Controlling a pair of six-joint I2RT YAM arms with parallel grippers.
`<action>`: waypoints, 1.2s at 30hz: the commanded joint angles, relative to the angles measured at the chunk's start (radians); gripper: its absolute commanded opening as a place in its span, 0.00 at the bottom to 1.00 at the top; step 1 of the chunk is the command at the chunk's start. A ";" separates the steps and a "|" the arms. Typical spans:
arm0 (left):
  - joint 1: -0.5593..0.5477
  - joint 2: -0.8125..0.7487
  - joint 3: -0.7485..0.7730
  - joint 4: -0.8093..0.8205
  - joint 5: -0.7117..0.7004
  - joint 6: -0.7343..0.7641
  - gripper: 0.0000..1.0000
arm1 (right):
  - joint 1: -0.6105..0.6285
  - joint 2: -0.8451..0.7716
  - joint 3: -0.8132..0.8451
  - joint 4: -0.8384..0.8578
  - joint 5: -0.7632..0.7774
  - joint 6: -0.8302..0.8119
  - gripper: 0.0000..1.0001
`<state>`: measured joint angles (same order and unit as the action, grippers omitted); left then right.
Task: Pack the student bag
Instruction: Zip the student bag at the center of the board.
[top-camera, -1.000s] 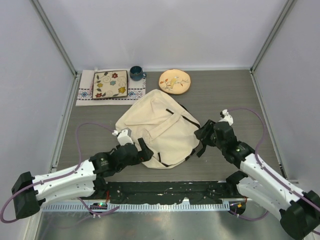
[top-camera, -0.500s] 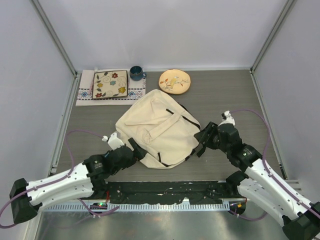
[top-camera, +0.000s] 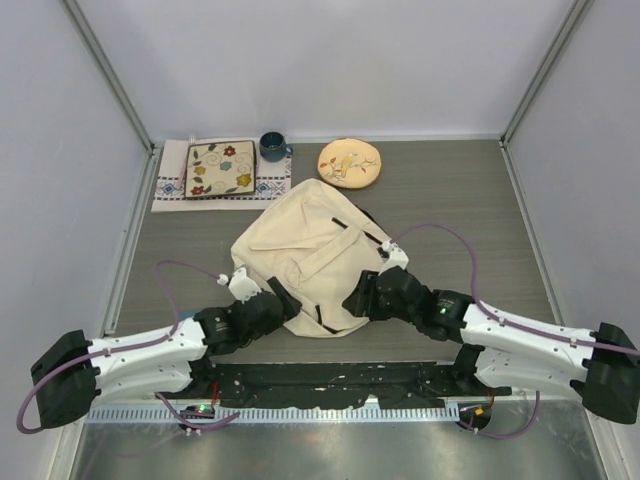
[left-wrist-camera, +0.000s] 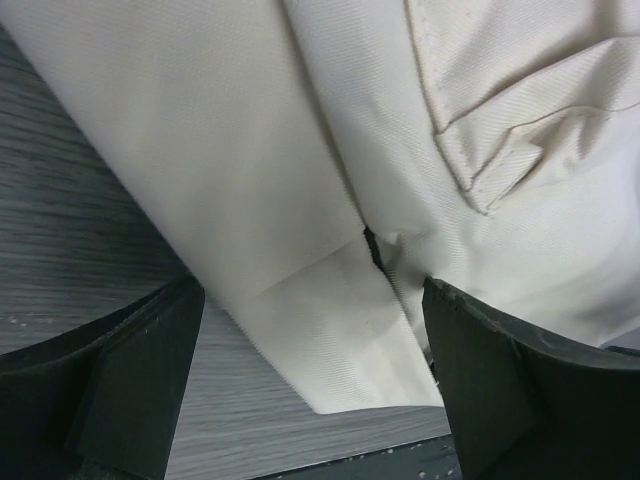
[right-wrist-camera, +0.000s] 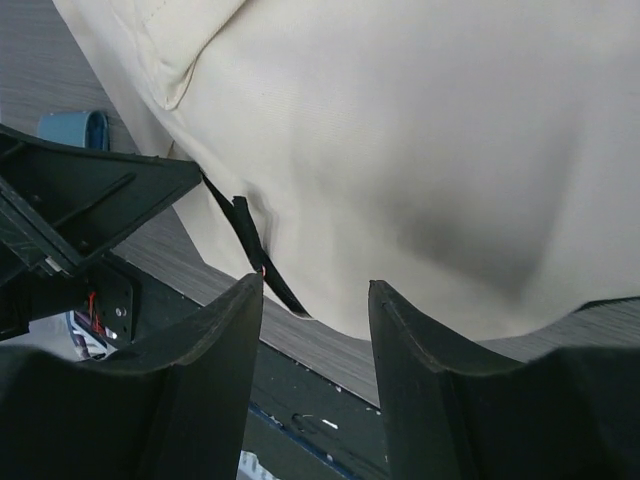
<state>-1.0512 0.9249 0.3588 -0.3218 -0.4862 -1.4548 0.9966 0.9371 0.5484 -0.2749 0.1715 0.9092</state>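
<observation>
The cream student bag (top-camera: 315, 250) lies flat in the middle of the table, black straps at its right and near edges. My left gripper (top-camera: 282, 300) is open at the bag's near-left corner. In the left wrist view that cream corner (left-wrist-camera: 330, 330) lies between the spread fingers (left-wrist-camera: 130, 385), touching neither. My right gripper (top-camera: 360, 300) is open at the bag's near edge, pointing left. In the right wrist view the bag's cream underside (right-wrist-camera: 420, 160) and a black strap (right-wrist-camera: 250, 245) sit just beyond the open fingers (right-wrist-camera: 205, 380).
At the back stand a square floral plate (top-camera: 221, 168) on a patterned cloth (top-camera: 168, 188), a blue mug (top-camera: 272, 146) and a round yellowish floral plate (top-camera: 349, 162). A black strip (top-camera: 330, 378) runs along the table's near edge. The left arm (right-wrist-camera: 80, 200) shows in the right wrist view.
My right arm has swung left from the bag's right side to its near edge. My left gripper has shifted slightly at the bag's near-left corner. The bag has not moved.
</observation>
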 joint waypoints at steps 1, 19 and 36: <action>0.003 0.000 -0.017 0.150 -0.063 -0.009 0.92 | 0.071 0.075 0.042 0.153 0.066 0.046 0.51; 0.005 -0.041 -0.066 0.196 -0.092 -0.021 0.45 | 0.146 0.370 0.168 0.197 0.091 0.036 0.51; 0.005 -0.058 -0.095 0.234 -0.083 -0.026 0.26 | 0.168 0.519 0.225 0.233 0.103 0.033 0.33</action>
<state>-1.0504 0.8803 0.2626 -0.1711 -0.5381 -1.4643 1.1522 1.4372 0.7185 -0.0788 0.2302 0.9447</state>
